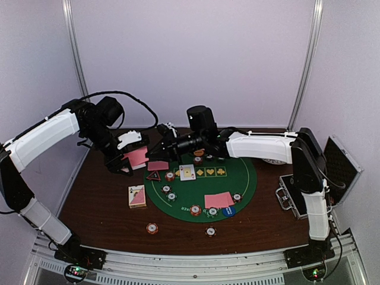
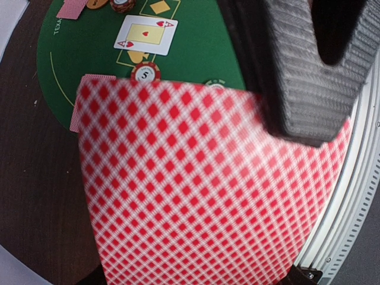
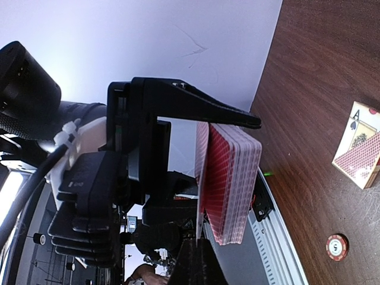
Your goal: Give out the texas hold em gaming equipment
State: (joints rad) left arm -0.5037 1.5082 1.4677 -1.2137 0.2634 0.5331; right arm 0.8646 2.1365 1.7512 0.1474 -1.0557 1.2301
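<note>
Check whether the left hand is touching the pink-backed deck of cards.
Touching. In the right wrist view a finger of the left hand lies flush on the upper edge of the deck, with no gap.

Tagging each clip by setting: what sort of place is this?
Likely a robot test booth: plain white walls, arms bolted to a metal rail, a green poker mat on a brown table.

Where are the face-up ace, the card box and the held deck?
face-up ace point(image 2: 145, 34): left wrist view, centre of its face.
card box point(image 1: 137, 196): top external view, middle of its visible face.
deck point(image 3: 240, 184): right wrist view, stacked card edges.
</note>
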